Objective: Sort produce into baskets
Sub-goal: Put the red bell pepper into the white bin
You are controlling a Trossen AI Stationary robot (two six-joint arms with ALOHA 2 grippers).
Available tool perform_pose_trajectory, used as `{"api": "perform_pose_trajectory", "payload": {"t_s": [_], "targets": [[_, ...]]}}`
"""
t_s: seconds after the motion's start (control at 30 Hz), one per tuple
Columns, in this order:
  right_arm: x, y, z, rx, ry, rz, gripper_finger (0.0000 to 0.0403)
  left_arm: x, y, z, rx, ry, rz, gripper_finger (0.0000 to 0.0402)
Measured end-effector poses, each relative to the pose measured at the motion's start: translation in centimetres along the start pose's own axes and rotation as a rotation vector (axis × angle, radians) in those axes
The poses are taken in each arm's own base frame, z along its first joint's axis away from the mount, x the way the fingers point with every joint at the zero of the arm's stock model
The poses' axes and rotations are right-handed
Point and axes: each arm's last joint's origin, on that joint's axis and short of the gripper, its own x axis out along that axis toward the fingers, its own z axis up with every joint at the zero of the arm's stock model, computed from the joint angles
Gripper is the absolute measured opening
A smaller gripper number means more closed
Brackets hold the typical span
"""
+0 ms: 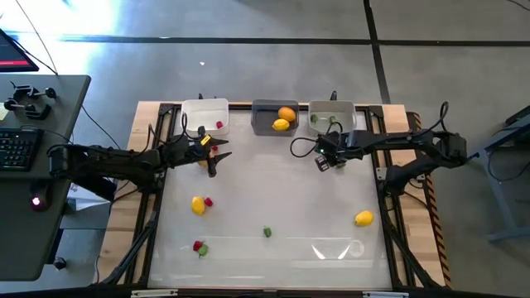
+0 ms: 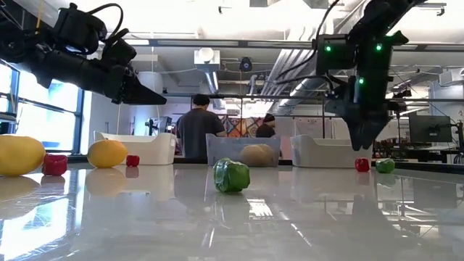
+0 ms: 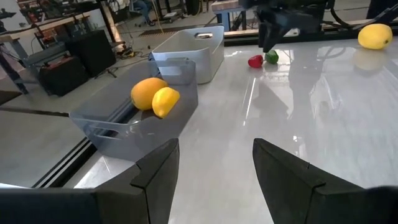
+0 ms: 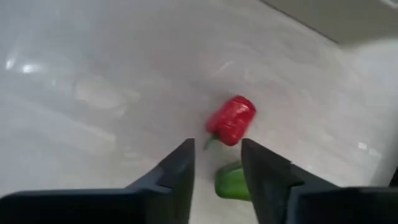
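Guide the right gripper (image 2: 361,145), upper right in the low view. It hangs just above the glossy white table (image 1: 290,199), its two dark fingers parted by a narrow gap and holding nothing.

Directly beneath it lie two toy peppers, touching or nearly so. A small glossy red plastic pepper (image 4: 231,120) sits at the centre of the right wrist view, just past the fingertips. A small green plastic pepper (image 4: 231,182) shows in the gap between the fingers.

My judgement is that this is a pick. Choose one pepper only. Open wider before descending, centre the fingers on that piece, and lower them until they straddle it, or the slick shell may squirt out and nudge its neighbour.

Three small rectangular plastic baskets line the upper edge of the high view:
- White basket (image 1: 205,103), on the left.
- Dark grey basket (image 1: 263,106), in the middle, holding a round orange fruit (image 1: 286,113) and a yellow lemon (image 1: 281,125).
- Light grey basket (image 1: 331,105), on the right, just above the right gripper.

More yellow, red and green pieces lie scattered across the lower half of the table.

The left gripper (image 3: 214,149) waits at centre left, fingers wide apart and empty.
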Motion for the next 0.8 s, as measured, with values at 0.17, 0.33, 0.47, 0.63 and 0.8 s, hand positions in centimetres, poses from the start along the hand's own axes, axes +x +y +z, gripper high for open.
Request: {"api": "perform_pose_trajectory", "payload": {"t_s": [0.17, 0.33, 0.47, 0.63, 0.8], "targets": [[1.0, -0.3, -0.6, 0.118, -0.021, -0.028, 0.0169, 0.0, 0.0, 0.0, 0.0, 0.002, 0.0, 0.0191], [2.1, -0.4, -1.1, 0.138, -0.046, -0.004, 0.0175, 0.0, 0.0, 0.0, 0.0, 0.003, 0.0, 0.0191], [2.8, -0.6, -1.3, 0.149, -0.058, 0.008, 0.0157, 0.0, 0.0, -0.1, -0.005, 0.007, -0.002, 0.0191], [3.7, -1.4, -1.7, 0.141, -0.046, -0.018, 0.0105, 0.0, 0.0, -0.1, -0.032, 0.009, -0.002, 0.0191], [4.1, -1.6, -1.4, 0.079, -0.094, -0.03, 0.0042, 0.0, 0.0, -0.1, -0.056, 0.008, -0.002, 0.0191]]}}
